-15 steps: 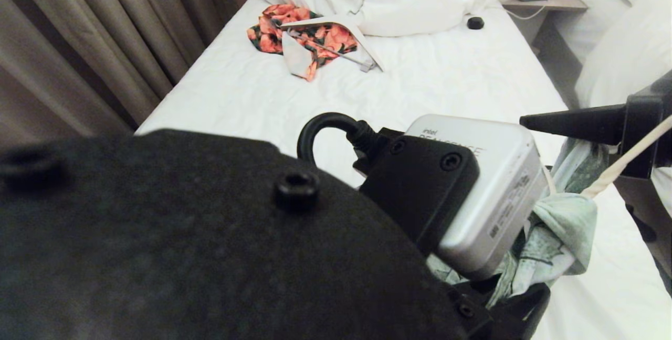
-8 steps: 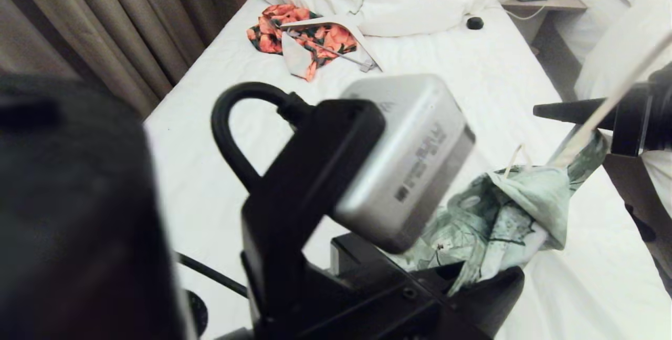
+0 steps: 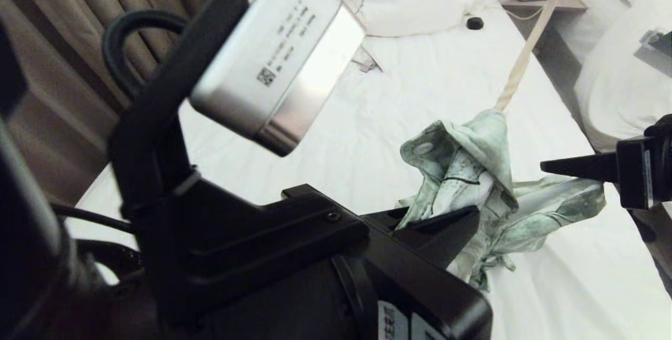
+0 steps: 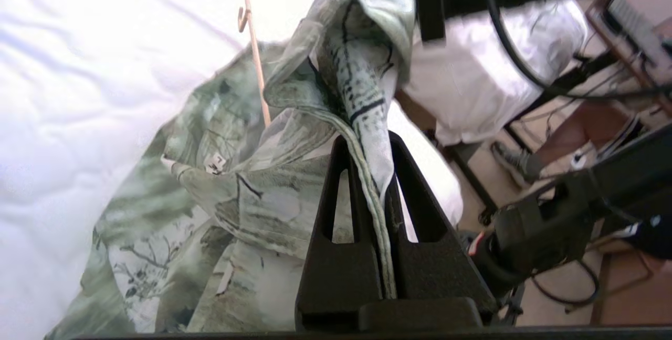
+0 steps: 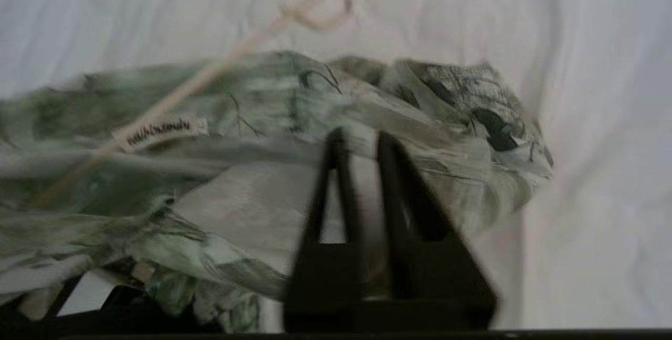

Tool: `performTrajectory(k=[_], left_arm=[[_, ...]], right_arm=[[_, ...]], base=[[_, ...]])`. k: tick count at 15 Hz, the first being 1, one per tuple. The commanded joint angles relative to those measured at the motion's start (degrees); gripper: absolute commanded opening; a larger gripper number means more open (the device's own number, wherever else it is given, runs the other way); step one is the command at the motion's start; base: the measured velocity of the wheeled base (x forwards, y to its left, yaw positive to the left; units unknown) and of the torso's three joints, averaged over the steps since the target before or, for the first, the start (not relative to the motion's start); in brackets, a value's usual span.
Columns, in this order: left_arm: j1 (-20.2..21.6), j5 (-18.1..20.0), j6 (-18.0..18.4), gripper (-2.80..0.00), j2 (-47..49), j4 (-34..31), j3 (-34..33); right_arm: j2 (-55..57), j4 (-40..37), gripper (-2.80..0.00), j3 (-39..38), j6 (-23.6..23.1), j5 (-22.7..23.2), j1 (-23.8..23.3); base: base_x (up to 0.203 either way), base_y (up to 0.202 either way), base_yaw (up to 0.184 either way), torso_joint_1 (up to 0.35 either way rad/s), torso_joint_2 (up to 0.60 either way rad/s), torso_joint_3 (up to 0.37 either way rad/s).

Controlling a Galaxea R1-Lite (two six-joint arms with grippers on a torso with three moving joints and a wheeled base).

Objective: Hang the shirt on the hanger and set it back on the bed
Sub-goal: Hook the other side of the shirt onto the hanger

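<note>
Shirt [image 3: 462,172], green-white print, bunched up, lifted over the bed [image 3: 420,93]. Left tool [image 4: 370,172] clamped tight on a fabric fold. Cream hanger [image 3: 527,46] rod sticks up out of the shirt. Right tool [image 3: 546,164] beside the shirt, holds nothing; fingers show a slim gap in the blurred right wrist view. Left wrist camera [image 3: 273,51] blocks much of the head view. Both wrist views show the hanger notch.

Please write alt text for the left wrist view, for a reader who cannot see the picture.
The left pincer is shut on a fold of the green and white shirt, lifting it above the white bed. The thin cream hanger runs down into the bunched cloth, its end hidden. To one side, beyond the bed, are cables and dark equipment on the floor.
</note>
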State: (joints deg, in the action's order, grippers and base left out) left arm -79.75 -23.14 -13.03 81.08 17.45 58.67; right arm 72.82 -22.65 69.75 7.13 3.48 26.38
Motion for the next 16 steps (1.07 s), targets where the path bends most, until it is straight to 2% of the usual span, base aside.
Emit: performTrajectory(k=[1,4,7,10,14,16], left_arm=[[0.5,-0.4,0.1,-2.80,-0.6,1.2,0.3],[0.8,-0.8,0.4,-2.80,-1.3,2.1,0.6],[1.8,-1.2,0.5,-2.80,-2.0,2.1,1.1],[4.2,-2.6,2.6,-2.80,-2.3,2.5,1.4],[4.1,-2.8,2.7,-2.80,-4.6,3.4,1.6],[4.0,-2.8,3.4,-2.80,-6.3,3.4,1.6]], right_arm=[[-1.4,-1.7,0.00,0.2,0.5,-0.3,0.1],[-4.1,-5.4,0.00,0.4,1.8,-0.7,0.1],[-6.0,-15.2,0.00,3.2,1.8,-3.1,0.2],[-8.2,-23.9,0.00,5.7,1.8,-5.6,0.1],[-9.4,-24.0,0.00,5.7,2.0,-15.5,-0.1],[-9.2,-24.1,0.00,5.7,2.0,-21.9,-0.2]], base=[[0.000,0.000,0.000,0.000,0.00,0.000],[0.000,0.000,0.000,0.000,0.00,0.000],[0.000,0.000,0.000,0.000,0.00,0.000],[0.000,0.000,0.000,0.000,0.00,0.000],[0.000,0.000,0.000,0.000,0.00,0.000],[0.000,0.000,0.000,0.000,0.00,0.000]])
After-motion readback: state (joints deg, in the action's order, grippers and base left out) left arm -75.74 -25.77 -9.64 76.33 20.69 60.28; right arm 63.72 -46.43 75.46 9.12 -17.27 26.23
